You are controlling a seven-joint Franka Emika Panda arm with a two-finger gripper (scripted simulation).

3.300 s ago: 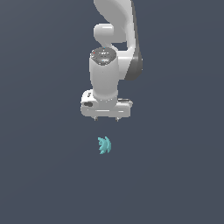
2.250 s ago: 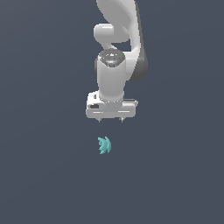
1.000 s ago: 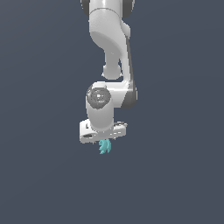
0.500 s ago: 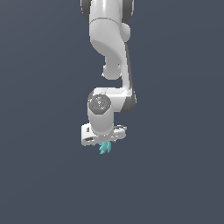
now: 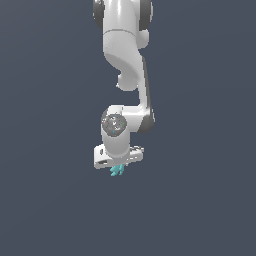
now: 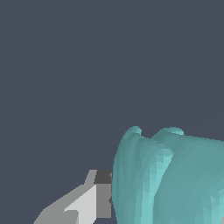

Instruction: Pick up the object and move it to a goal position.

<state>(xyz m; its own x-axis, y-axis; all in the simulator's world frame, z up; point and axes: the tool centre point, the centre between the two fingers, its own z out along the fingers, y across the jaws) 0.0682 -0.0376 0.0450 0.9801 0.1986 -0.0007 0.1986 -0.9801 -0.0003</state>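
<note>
White and blocky, the pincer (image 5: 119, 166) points down from the end of the arm (image 5: 125, 60), low in the exterior view and a little toward that view's left of centre. Its fingers are too short and too crowded by the hand body to make out singly there, so the width of the gap cannot be read. The object (image 5: 118, 171) sits right at the fingertips, poking out just below the hand. In the wrist view one grey and white finger (image 6: 89, 199) lies against the side of the object (image 6: 170, 179), touching it. The other finger is out of sight behind the teal mass. From these two views the pincer looks clenched on the object, gripping it between the fingers.

Up close, the object is teal, made of rounded, ridged lobes that overlap like a fan, with two soft humps at the far edge. It fills a corner of the wrist view and is cut off by the frame, so its whole outline is not shown. In the exterior view it is only a tiny turquoise fleck, mostly covered by the hand.

Whether the object touches the plain dark blue-grey surface (image 5: 200, 200) cannot be told.
</note>
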